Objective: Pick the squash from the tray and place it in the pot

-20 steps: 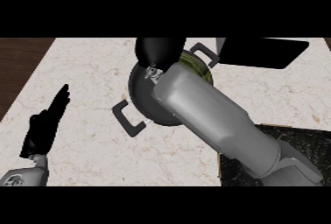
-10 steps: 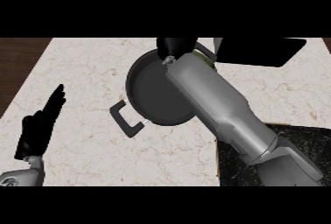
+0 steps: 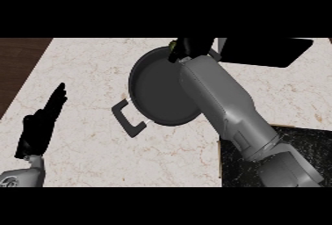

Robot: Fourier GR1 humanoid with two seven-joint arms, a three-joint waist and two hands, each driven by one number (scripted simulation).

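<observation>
A dark grey pot stands mid-counter, one black handle pointing to the lower left. My right forearm crosses its right side. My right hand is at the pot's far rim, beside the black tray at the upper right. Only a yellow-green sliver of the squash shows at the hand's left edge; the hand hides the rest. Whether the hand holds it cannot be made out. My left hand rests open at the left edge, fingers straight and pointing up.
The pale marble counter spreads around the pot. A dark speckled surface fills the lower right corner. Dark wood shows past the counter's left edge.
My right arm has stretched farther up the view, from over the pot to its far rim by the tray. The squash is now almost hidden. The left hand has barely shifted.
</observation>
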